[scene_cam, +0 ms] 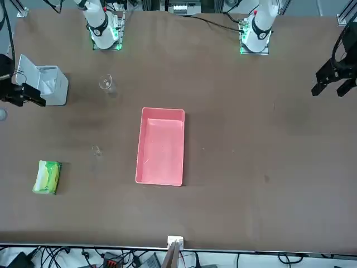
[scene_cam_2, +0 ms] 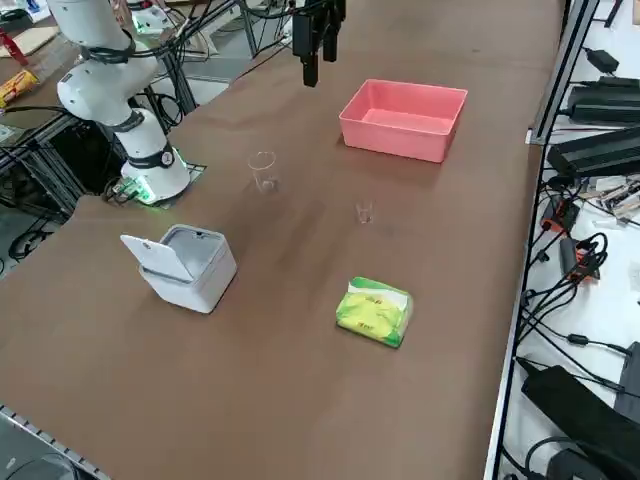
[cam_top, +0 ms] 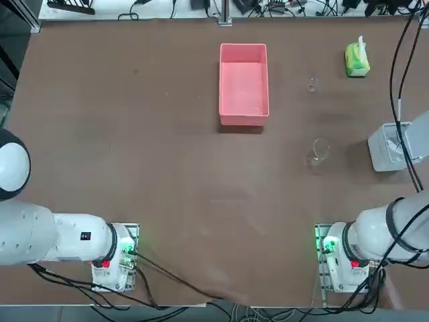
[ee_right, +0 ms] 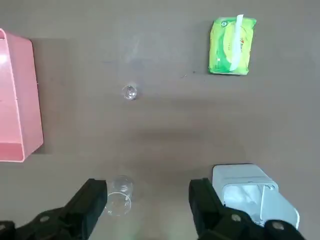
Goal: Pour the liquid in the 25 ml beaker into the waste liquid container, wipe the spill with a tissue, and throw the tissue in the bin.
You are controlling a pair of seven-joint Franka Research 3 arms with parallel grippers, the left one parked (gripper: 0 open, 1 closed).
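Glassy tiny 25 ml beaker (ee_right: pixel 129 92), pink low-walled waste liquid container (ee_right: pixel 22 100), right gripper (ee_right: pixel 150 200) spread wide, empty.

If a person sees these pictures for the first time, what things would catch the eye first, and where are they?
The pink tray stands out most, alone near the table's middle. The yellow-green tissue pack lies far from the robot on its right side, the light grey bin nearer. The right gripper, open, hangs high above the larger beaker.

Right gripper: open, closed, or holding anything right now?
Right gripper: open and empty, fingers spread wide, up in the air over the brown table.
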